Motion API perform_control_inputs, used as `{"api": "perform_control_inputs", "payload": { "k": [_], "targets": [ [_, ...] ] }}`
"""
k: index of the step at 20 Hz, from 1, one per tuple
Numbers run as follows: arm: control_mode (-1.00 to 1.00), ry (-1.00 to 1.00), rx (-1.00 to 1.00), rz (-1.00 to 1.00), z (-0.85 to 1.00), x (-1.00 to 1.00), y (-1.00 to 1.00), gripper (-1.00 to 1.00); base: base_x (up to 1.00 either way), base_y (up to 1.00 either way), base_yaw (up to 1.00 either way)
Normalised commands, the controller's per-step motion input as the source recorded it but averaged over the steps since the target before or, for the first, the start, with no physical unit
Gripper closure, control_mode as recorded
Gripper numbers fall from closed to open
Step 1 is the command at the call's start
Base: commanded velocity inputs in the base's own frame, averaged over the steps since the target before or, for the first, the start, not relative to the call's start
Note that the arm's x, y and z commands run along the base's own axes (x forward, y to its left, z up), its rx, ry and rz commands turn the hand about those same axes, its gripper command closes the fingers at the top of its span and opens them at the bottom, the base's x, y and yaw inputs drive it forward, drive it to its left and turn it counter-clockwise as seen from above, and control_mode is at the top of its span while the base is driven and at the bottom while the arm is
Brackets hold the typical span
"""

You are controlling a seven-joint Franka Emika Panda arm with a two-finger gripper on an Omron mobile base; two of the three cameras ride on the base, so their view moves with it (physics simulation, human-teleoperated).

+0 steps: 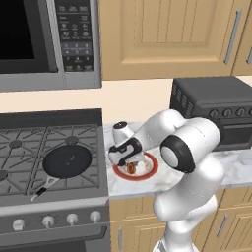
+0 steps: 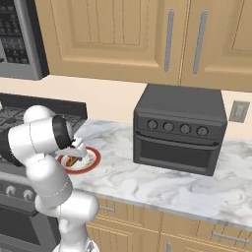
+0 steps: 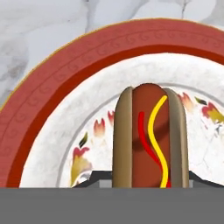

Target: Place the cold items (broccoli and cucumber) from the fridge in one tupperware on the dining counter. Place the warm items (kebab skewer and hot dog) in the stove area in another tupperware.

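A hot dog (image 3: 151, 140) in a bun, with red and yellow sauce lines, lies on a red-rimmed white plate (image 3: 52, 87) on the marble counter just right of the stove. My gripper (image 3: 151, 181) reaches down onto the plate, its dark fingertips (image 3: 94, 178) pressed against both sides of the bun. From the base views the hand covers most of the hot dog (image 1: 131, 168) on the plate (image 1: 150, 170), and the gripper (image 1: 129, 164) points down at it. The kebab skewer, broccoli, cucumber and tupperware are out of view.
A black pan (image 1: 66, 160) sits on the gas stove (image 1: 29, 147) left of the plate. A dark toaster oven (image 2: 179, 128) stands on the counter to the right. A microwave (image 1: 44, 39) and wooden cabinets (image 2: 123, 34) hang above.
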Motion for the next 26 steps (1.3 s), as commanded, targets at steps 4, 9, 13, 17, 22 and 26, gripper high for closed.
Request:
{"api": "perform_control_inputs", "payload": {
  "k": [4,9,13,17,22,26],
  "targets": [
    [-1.00,0.00,0.07,-0.08,-0.36,-0.03,-0.27,1.00,0.00,0.00,0.00],
    [-1.00,-0.11,0.24,-0.10,0.00,-0.45,-0.78,1.00,0.00,0.00,0.00],
    [-1.00,-0.41,0.32,-0.08,0.35,-1.00,-0.72,1.00,0.00,0.00,0.00],
    [-1.00,-0.25,0.16,-0.08,0.86,-1.00,-0.34,1.00,0.00,0.00,0.00],
    [-1.00,-0.14,0.03,-0.14,1.00,-1.00,-0.10,1.00,0.00,0.00,0.00],
    [-1.00,-0.03,0.00,-0.07,1.00,-1.00,0.00,1.00,0.00,0.00,0.00]
  ]
}}
